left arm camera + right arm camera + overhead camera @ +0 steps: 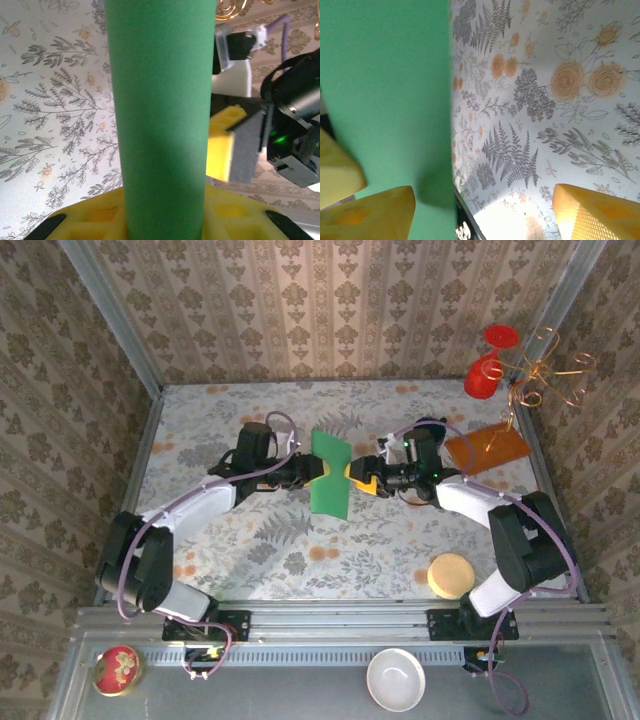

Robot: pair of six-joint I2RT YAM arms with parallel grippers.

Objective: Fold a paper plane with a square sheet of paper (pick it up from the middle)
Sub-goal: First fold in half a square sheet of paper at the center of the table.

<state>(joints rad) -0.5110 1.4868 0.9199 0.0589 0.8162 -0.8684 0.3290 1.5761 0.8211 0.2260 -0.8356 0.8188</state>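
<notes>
Sheet (331,492): one, green; left tool (317,477) clamps it; right tool (359,481) wide.

The thin bright green paper sheet (160,115) runs past your frame's top and bottom edges, ends unseen.

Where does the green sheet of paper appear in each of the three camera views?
Top external: green paper at the centre of the picture, a narrow strip.
Left wrist: green paper as a tall band through the middle, from top to bottom.
Right wrist: green paper covers the left part of the picture.
Shared landmark: the floral table cover, seen beside the paper in all three views.
</notes>
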